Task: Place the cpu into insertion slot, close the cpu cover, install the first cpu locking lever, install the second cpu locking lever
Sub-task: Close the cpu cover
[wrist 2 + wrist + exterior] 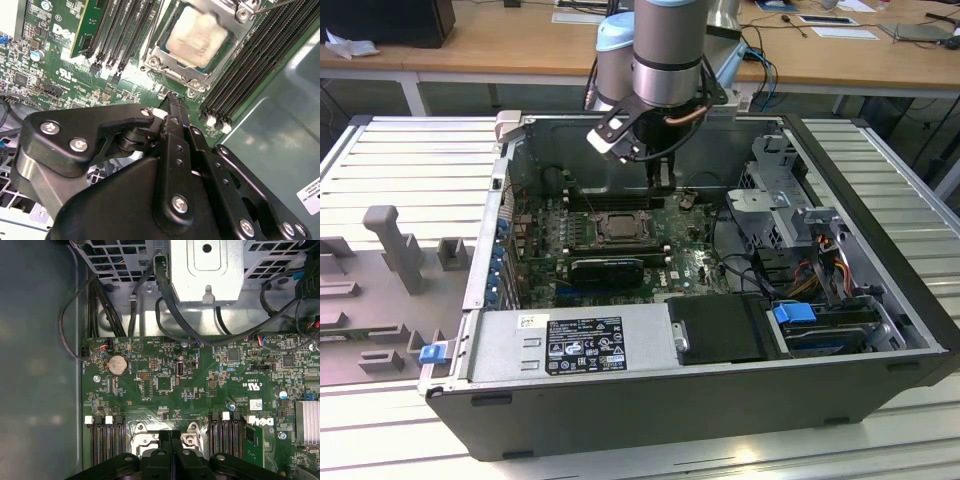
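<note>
The cpu (197, 36) lies flat in the insertion slot (141, 441), its pale metal face up. The silvery cpu cover (162, 59) rests down around it, framing the chip through its window. A thin metal lever rod (270, 6) passes one corner of the socket. My gripper (172, 97) is shut with nothing between its black fingers. It hovers over the green board just off the socket's edge. In the exterior view the gripper (662, 180) sits behind the socket (618, 228), toward that view's right.
Long black memory slots (250, 65) flank the socket on both sides. A black rectangular card (607, 268) lies in front of it. The power supply (570, 345), a metal drive cage (780, 190) and black cables (165, 300) crowd the open case around the board.
</note>
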### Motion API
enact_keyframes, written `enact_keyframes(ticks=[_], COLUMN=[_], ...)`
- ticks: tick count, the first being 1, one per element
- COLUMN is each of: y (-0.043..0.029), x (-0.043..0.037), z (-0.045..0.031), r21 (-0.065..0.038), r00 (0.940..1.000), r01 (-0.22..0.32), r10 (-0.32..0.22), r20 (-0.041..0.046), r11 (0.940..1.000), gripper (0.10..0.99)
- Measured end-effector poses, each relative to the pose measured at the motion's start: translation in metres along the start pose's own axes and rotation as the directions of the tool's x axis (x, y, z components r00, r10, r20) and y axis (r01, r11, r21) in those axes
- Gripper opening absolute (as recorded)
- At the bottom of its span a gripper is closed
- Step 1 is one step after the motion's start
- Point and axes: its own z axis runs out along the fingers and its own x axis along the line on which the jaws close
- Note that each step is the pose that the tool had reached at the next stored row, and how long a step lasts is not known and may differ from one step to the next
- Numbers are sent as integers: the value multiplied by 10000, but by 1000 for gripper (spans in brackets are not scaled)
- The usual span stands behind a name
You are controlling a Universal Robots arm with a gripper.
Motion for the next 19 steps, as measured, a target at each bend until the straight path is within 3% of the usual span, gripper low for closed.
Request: enact_keyframes(ticks=[19], y=[-76], x=[-2], z=[-4], r21=[0], r00=[10000], r01=[1], r10=[-1], r20=[0], r11=[10000], gripper=[106])
